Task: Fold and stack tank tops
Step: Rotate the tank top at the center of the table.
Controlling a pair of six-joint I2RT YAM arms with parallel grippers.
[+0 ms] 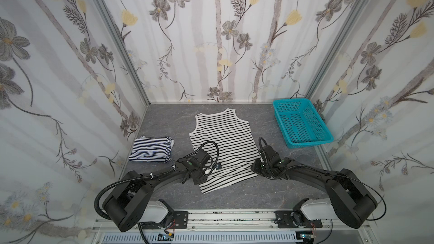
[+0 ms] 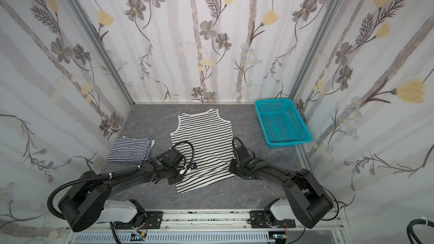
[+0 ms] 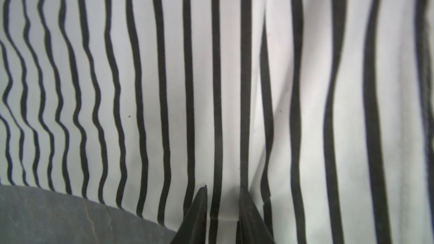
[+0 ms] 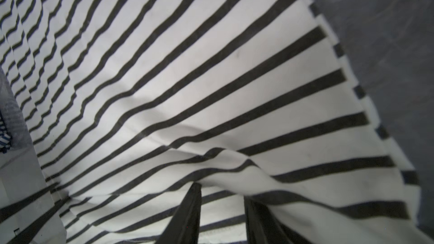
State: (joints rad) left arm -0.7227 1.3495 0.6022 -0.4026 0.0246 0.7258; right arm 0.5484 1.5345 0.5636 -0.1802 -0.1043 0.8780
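The white tank top with wider black stripes (image 1: 223,132) (image 2: 204,132) lies spread out in the middle of the grey table, straps toward the back wall. My left gripper (image 1: 204,176) (image 3: 223,188) sits at its lower left side, jaws closed narrowly with the cloth (image 3: 164,78) and a hem edge between them. At the lower right corner my right gripper (image 1: 254,167) (image 4: 222,188) stands open at the cloth, and the fabric (image 4: 187,78) bunches up into a ridge over one finger. The other tank top, finely navy-and-white striped (image 1: 152,149) (image 2: 131,149), lies folded at the left.
A turquoise perforated basket (image 1: 310,142) (image 2: 290,143) stands empty at the back right corner. Flowered walls close in the table (image 1: 234,198) on three sides. Both arm bases sit on the rail along the front edge.
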